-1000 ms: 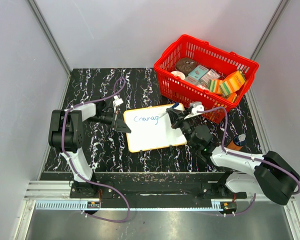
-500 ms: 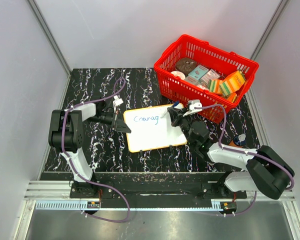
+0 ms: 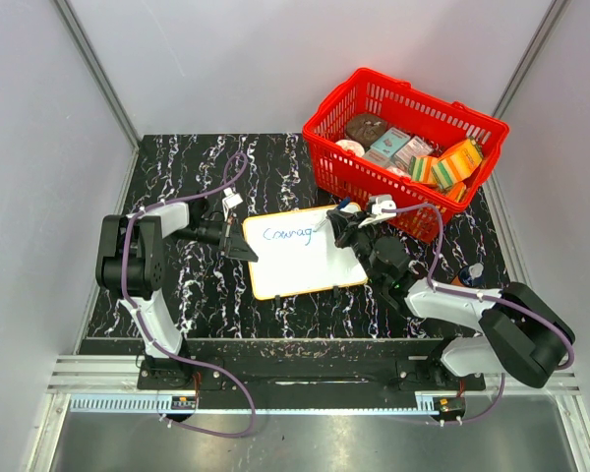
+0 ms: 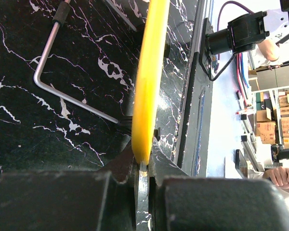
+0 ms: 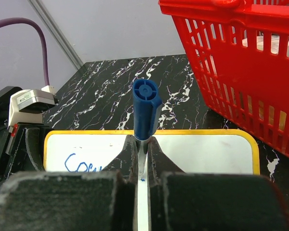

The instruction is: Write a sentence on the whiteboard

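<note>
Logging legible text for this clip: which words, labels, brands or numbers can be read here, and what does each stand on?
"Courag", followed by a short trailing stroke: blue writing on the whiteboard, top view.
"Co", the rest hidden: the same blue writing, right wrist view.
Print on the packages in the red basket: too small to read.
Markings on the cardboard boxes in the left wrist background: too blurred to read.

Beneath the marker (image 5: 146, 108), black marble-patterned table (image 3: 197, 177) with white veins. Beyond it and on both sides, plain pale grey walls (image 3: 275, 59), joined by metal corner strips (image 3: 95, 69). Soft even light everywhere.
</note>
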Controlling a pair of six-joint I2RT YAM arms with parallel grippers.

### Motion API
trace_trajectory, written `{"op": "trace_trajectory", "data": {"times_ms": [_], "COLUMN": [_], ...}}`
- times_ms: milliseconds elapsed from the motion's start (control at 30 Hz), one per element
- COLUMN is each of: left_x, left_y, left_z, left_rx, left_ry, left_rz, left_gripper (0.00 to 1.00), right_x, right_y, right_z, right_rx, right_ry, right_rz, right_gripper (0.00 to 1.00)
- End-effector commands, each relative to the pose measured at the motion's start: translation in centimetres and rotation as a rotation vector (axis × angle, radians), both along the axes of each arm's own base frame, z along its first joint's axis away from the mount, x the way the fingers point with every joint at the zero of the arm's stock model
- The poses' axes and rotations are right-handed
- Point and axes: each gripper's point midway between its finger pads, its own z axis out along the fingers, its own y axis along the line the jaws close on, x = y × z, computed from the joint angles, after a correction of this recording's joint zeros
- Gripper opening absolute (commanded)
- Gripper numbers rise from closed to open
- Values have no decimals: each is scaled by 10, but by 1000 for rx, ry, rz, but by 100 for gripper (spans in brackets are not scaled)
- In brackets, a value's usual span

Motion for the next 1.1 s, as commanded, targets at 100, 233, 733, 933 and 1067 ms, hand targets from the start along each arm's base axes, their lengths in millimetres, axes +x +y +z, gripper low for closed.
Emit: {"op": "trace_trajectory", "data": {"times_ms": [100,233,733,933,1067], "left_x": [2,3,3,2,3], "left_y": [7,7,7,7,7], "left_z": [-23,-23,-24,-23,-23], "left_rx": [128,127,130,127,127], "left_ry": [-53,-54,-50,-51,-54], "left_rz": [-37,-37,-36,-37,-37], "left_gripper": [0,0,0,0,0], "right_x": [8,11,17,18,19], "right_y": [-9,-16,-22,-14,-7], "right_z": [12,10,20,24,23], "right_rx": [20,13,27,47,41], "right_ry": [-16,-3,-20,-32,-27], "right_rz": [-54,-93,-124,-89,-62], "right_gripper": [0,0,0,0,0]}}
